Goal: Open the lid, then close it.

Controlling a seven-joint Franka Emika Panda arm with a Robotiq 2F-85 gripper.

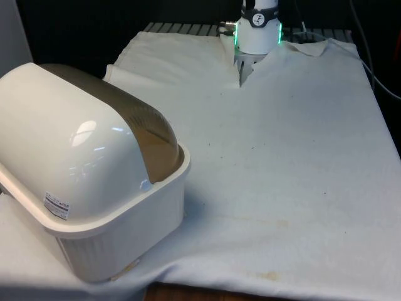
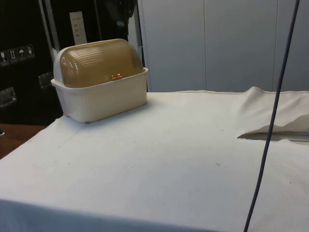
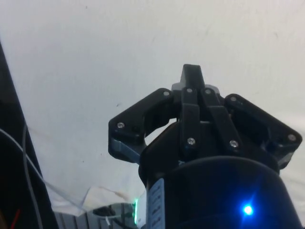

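Judging by its looks, the bread box [image 1: 94,182] is light, hollow plastic, stiff enough to hold its shape but glossy and slick, so I'd expect fingers to skid on the dome. The roll-top lid [image 2: 101,63] should swing easily on its side pivots and not need much force; too firm a push might well shove the whole box along the cloth [image 2: 159,154]. The sensible hold is the small copper-coloured handle [image 2: 116,77] at the lid's lower front edge, just above the rim of the base.

It sits at the lower left of the front view, its cream back turned to us, and at the upper left of the side view near the table's corner. The base is cream with fine vertical ribbing; the lid is translucent amber-brown, ribbed across, and shut down onto the base.

The gripper [image 3: 193,95] hangs over bare cloth, well apart from the box; its fingers are closed
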